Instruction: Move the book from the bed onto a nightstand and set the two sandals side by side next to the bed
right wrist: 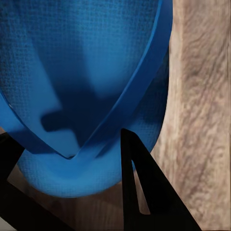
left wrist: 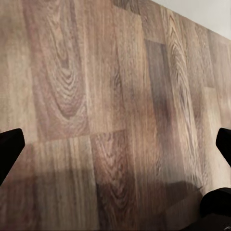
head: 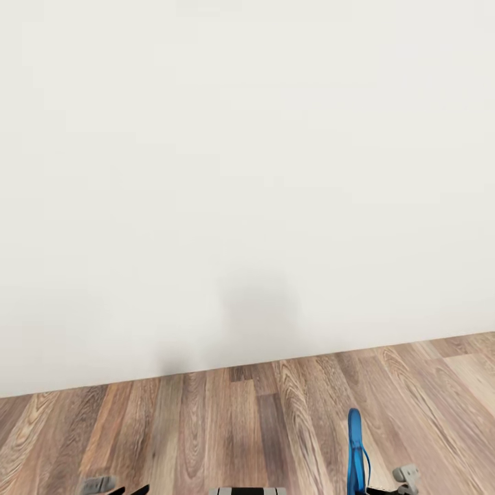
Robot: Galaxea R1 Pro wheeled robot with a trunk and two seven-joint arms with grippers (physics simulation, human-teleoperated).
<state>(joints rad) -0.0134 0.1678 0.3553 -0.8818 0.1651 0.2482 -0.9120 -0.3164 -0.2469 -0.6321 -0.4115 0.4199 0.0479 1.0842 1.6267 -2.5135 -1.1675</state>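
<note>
**One sandal in hand, facing a bare wall**

The right claw [right wrist: 72, 192] is clamped on a blue sandal [head: 355, 450], which stands on edge at the lower right of the head view, its heel end pointing up above the wood-plank floor [head: 227, 426]. In the right wrist view the sandal's textured sole and the V of its straps sit between the dark fingers [right wrist: 144, 192], with plank floor beside it.

The left claw [left wrist: 115, 144] is spread apart and carries nothing; its dark fingertips show at opposite edges of the left wrist view, over bare planks.

Ahead is a plain white wall [head: 247, 172] meeting the floor, with a faint shadow on it. The robot seems to be in transit with this sandal.

As a judgement: one sandal is picked up but not yet set down by the bed. Whether the other sandal or the book has been dealt with cannot be told from here.

No brand, label or writing is legible anywhere.
</note>
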